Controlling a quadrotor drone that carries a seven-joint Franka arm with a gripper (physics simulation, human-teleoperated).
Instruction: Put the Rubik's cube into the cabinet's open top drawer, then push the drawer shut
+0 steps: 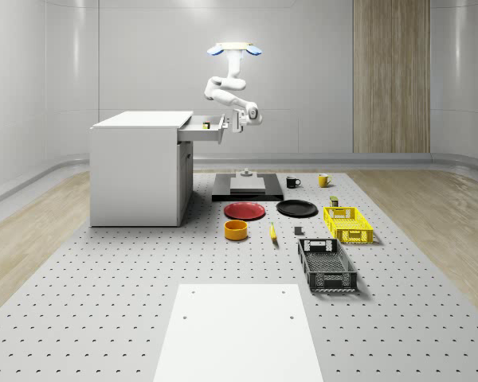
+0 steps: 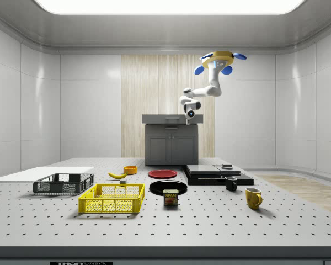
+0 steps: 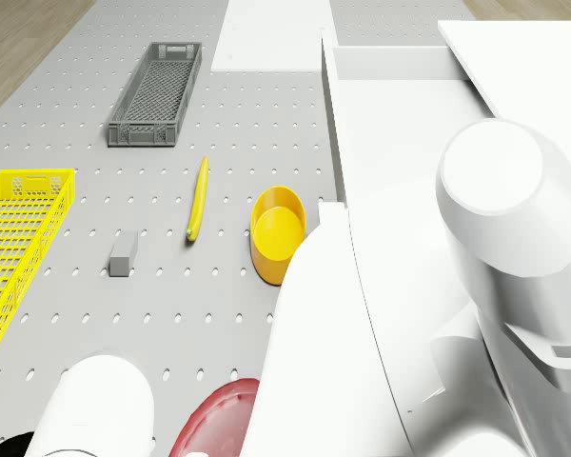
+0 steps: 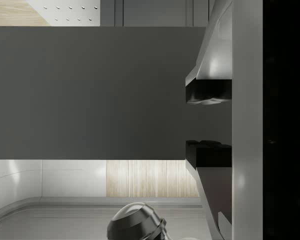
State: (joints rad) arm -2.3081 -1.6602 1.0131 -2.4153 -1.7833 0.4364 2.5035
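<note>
You have the hand (image 4: 208,122) open and empty at the drawer (image 1: 205,130) front, drone (image 1: 234,49) hovering above; can (image 2: 170,197) label reads SPAM.

Overhead, side views share cabinet (image 1: 135,167); wrist close.

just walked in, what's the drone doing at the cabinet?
The drone hovers in the air beside the white cabinet, near its open top drawer. Its arm reaches down so the claw sits right at the drawer's front panel. A small dark and yellow object, probably the Rubik's cube, lies inside the drawer. In the wrist view the claw's fingers are apart with nothing between them. The drawer is not yet pushed shut.
</note>
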